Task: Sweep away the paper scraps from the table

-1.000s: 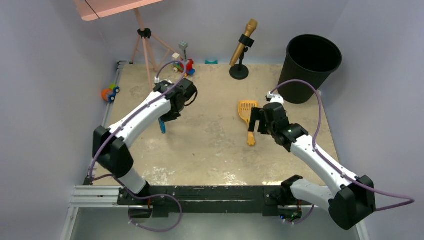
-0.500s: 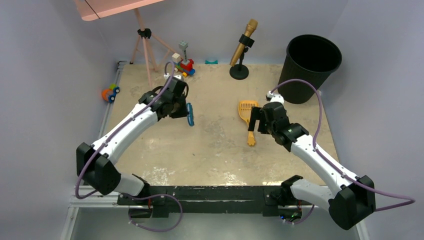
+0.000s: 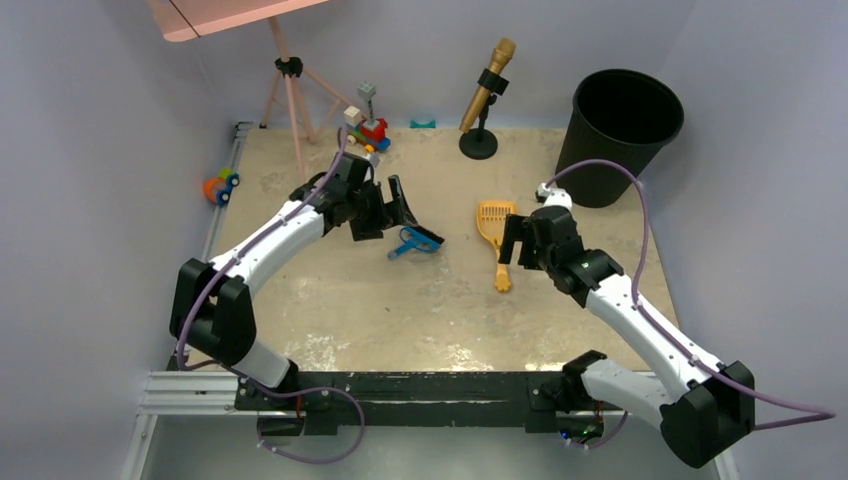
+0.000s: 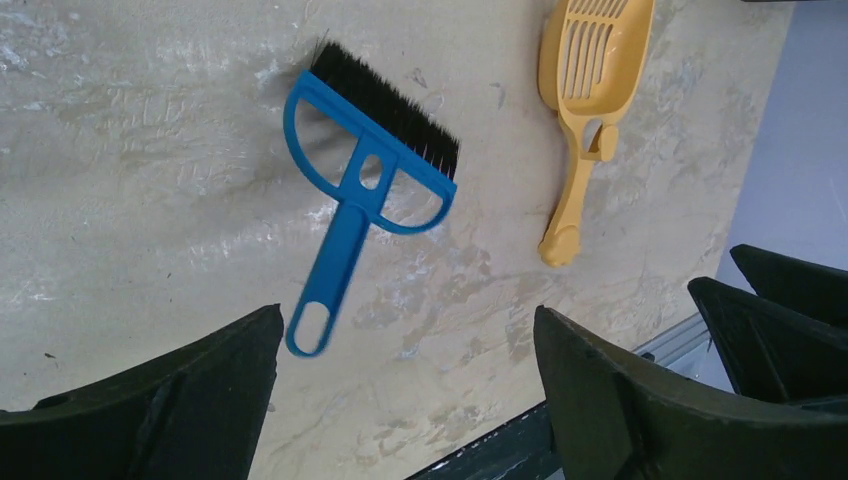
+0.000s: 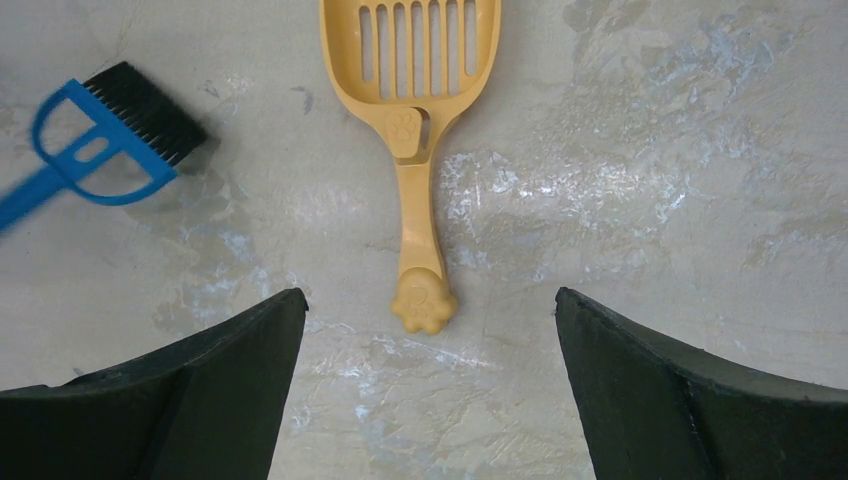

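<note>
No paper scraps show on the beige table (image 3: 420, 310) in any view. A blue hand brush (image 3: 415, 241) with black bristles is tipping over onto it, free of both grippers. My left gripper (image 3: 398, 208) hangs open just above and left of the brush (image 4: 370, 175), its handle end near the left finger (image 4: 200, 390). A yellow slotted scoop (image 3: 494, 222) lies to the right. My right gripper (image 3: 512, 240) stands open over its paw-shaped handle end (image 5: 425, 305), not touching it. The brush (image 5: 110, 140) also shows at the left of the right wrist view.
A black bin (image 3: 625, 120) stands at the back right corner. A gold microphone on a stand (image 3: 485, 90), a toy block train (image 3: 368, 130) and a tripod (image 3: 290, 90) line the back edge. A toy car (image 3: 221, 185) sits by the left rail.
My left gripper swung right across the table with the brush, then opened; the brush is now tipping over onto the table. The right arm barely moved.
</note>
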### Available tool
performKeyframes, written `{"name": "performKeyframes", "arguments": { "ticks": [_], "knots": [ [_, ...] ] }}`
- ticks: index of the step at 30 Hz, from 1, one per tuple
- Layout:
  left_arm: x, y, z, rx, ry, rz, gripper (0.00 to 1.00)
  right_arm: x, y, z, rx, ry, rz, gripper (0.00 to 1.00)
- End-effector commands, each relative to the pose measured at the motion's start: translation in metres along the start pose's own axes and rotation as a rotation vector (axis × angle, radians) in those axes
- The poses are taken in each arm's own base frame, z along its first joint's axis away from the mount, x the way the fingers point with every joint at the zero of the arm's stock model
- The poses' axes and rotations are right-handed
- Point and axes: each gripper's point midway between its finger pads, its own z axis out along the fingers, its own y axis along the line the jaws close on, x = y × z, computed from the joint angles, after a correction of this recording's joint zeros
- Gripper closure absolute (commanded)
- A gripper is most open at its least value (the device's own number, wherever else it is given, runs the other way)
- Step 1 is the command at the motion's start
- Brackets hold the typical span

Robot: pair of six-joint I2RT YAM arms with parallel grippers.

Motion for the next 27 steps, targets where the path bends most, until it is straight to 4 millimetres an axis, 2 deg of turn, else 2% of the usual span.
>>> {"name": "performKeyframes", "arguments": {
  "ticks": [1, 4, 6, 10, 15, 18, 21, 24, 27],
  "knots": [
    [-0.014, -0.011, -0.025, 0.039, -0.093, 0.044, 0.01, -0.016, 0.001, -0.01, -0.004, -0.053, 0.025, 0.01],
    [-0.019, -0.005, -0.045, -0.008, -0.139, 0.09, 0.01, -0.028, 0.005, -0.019, -0.031, -0.1, 0.03, 0.01],
    [-0.022, 0.003, -0.062, -0.053, -0.192, 0.117, 0.01, -0.043, 0.011, -0.033, -0.088, -0.173, 0.036, 0.01],
    [-0.027, 0.017, -0.108, -0.106, -0.349, 0.168, 0.0, -0.076, 0.022, -0.081, -0.237, -0.377, 0.056, 0.01],
    [-0.019, 0.027, -0.175, -0.07, -0.588, 0.239, 0.0, -0.098, 0.012, -0.132, -0.295, -0.563, 0.081, 0.01],
    [-0.013, 0.033, -0.217, -0.044, -0.739, 0.277, 0.01, -0.104, -0.002, -0.149, -0.257, -0.623, 0.1, 0.01],
    [-0.003, 0.043, -0.251, -0.046, -0.845, 0.307, 0.01, -0.097, -0.008, -0.152, -0.248, -0.644, 0.057, 0.04],
    [0.006, 0.053, -0.265, -0.062, -0.876, 0.309, 0.01, -0.093, -0.009, -0.158, -0.288, -0.698, 0.066, 0.05],
    [0.013, 0.063, -0.269, -0.091, -0.877, 0.303, 0.01, -0.089, -0.009, -0.165, -0.327, -0.742, 0.078, 0.05]
  ]
}}
